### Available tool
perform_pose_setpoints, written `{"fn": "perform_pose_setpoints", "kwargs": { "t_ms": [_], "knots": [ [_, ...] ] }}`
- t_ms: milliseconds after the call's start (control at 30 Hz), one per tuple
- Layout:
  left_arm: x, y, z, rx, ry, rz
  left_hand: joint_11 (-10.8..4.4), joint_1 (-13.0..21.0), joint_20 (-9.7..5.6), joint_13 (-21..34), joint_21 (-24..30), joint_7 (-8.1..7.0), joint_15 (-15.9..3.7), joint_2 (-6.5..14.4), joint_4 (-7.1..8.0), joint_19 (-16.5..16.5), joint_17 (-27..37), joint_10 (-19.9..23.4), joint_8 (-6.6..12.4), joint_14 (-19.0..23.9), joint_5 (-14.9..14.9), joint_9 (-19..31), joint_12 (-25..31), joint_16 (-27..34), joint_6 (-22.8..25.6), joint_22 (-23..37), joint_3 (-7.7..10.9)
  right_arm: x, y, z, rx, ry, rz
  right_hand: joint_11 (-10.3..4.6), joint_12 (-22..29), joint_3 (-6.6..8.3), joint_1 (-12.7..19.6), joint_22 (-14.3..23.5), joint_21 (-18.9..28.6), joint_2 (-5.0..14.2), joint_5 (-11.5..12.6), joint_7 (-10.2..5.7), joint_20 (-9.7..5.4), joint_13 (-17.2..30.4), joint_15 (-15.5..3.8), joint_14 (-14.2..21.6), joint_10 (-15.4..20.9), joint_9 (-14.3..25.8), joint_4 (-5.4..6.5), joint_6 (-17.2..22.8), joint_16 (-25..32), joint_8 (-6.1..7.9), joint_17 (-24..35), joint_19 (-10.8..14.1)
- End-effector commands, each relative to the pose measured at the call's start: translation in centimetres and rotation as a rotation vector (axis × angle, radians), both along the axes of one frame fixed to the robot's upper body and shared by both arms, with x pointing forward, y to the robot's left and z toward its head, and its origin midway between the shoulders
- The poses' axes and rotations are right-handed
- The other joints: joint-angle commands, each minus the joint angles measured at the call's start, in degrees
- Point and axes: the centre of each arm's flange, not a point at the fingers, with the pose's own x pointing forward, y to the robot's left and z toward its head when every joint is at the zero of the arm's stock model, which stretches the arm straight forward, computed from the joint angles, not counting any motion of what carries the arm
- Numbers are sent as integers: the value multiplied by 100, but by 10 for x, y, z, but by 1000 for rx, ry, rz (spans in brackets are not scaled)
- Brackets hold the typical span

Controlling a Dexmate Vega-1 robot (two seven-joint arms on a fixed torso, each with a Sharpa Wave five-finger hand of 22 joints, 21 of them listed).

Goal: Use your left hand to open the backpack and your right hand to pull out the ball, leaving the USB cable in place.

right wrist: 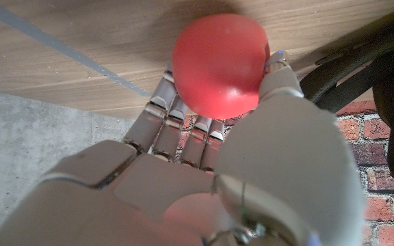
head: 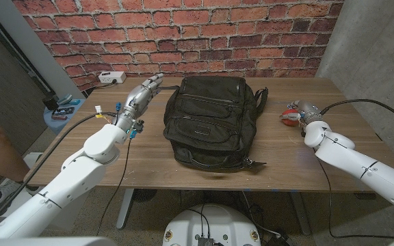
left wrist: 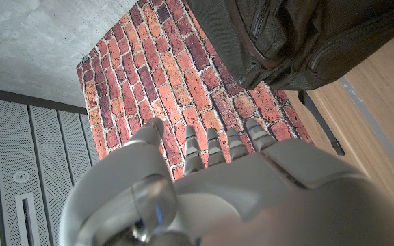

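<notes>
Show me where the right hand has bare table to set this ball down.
Bare wood lies between the backpack and the right hand holding the red ball, and along the table's front edge before that hand. The far left is crowded: the left hand beside the backpack, cables, and a power strip.

In front of me stands a red brick wall (head: 183, 34) with pale mortar lines, running behind the wooden table (head: 279, 154). To my right a grey concrete wall (head: 382, 48) meets the brick at a corner. A white power strip (head: 111, 77) sits at the table's far left corner, and beside the table there is a small blue stand (head: 60, 113) carrying small items. Light falls evenly over the wood grain.
</notes>
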Motion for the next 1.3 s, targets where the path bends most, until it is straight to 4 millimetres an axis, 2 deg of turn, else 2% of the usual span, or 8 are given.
{"fn": "perform_pose_setpoints", "kwargs": {
  "t_ms": [33,500,767,967,1300],
  "knots": [
    [4,0,0,1,11,-3,-12,-656,25,3,-37,7,-22,-683,-2,-31,-5,36,-36,2,13,9,-17,-3,58,-7,63,5,-1,-3,6,23,-2,9,-38,-22,548,15,2,622,13,9,-601,18,-946,10,-29,11,39,-24,-20,-4,14,-31],
    [6,3,-2,-7,13,-6,-8,-667,35,-47,-44,-4,-17,-679,-20,-33,-5,60,-68,23,20,13,-53,4,94,-7,107,7,1,-5,8,39,6,67,-100,-124,353,5,0,526,4,69,-555,1,-905,-87,-108,8,102,-144,-84,-32,1,-74],
    [6,5,-2,-8,14,-7,-30,-692,36,-77,-48,-6,-9,-678,-16,-33,-2,96,-83,32,20,15,-66,7,133,-6,127,8,2,-8,10,51,13,142,-151,-239,97,-5,-14,441,17,117,-501,6,-871,-187,-210,5,193,-276,-143,-57,-6,-123],
    [5,5,-2,-4,16,-10,-17,-709,28,-94,-53,-11,-8,-678,-12,-41,0,111,-96,37,20,16,-76,9,145,-5,138,9,2,-11,15,62,19,195,-188,-372,-227,-16,-29,339,54,167,-443,9,-812,-243,-291,2,308,-376,-218,-61,-43,-153],
    [5,4,-2,-2,15,-11,-4,-731,29,-128,-57,-44,6,-668,-10,-42,1,120,-114,56,22,19,-104,14,188,-5,169,9,2,-11,14,68,30,262,-237,-462,-448,-22,-66,276,94,228,-377,23,-751,-313,-415,-1,377,-524,-274,-78,-58,-221]
  ]
}}
